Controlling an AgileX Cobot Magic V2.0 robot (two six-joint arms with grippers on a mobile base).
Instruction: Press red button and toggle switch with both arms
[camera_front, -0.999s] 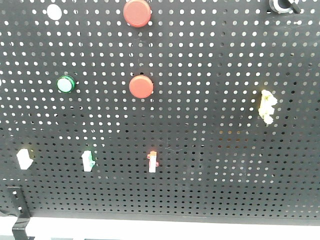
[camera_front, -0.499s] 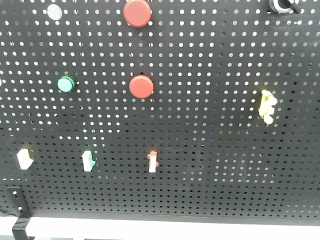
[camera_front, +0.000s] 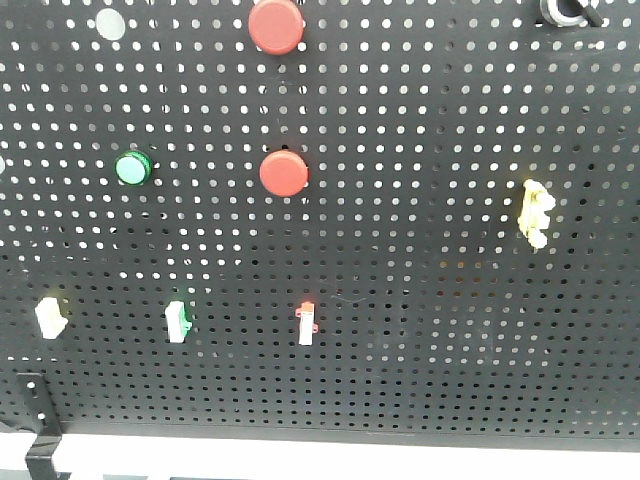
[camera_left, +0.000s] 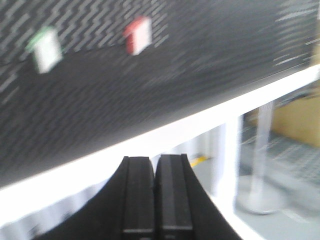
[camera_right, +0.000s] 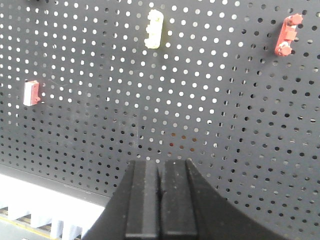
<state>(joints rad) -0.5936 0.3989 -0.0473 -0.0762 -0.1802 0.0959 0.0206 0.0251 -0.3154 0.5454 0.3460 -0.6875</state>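
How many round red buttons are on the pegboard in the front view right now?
2. One red button sits at the top edge, partly cut off by the frame; the other red button is directly below it, right of the green button. More could lie outside the frame.

Matt black perforated pegboard carries a smooth plastic red button.

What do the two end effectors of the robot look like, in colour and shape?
Both wrist views show the same design. The left end effector and the right end effector are matte black, each with two flat rectangular fingers flaring into a wider curved black base. No cables or markings are visible.
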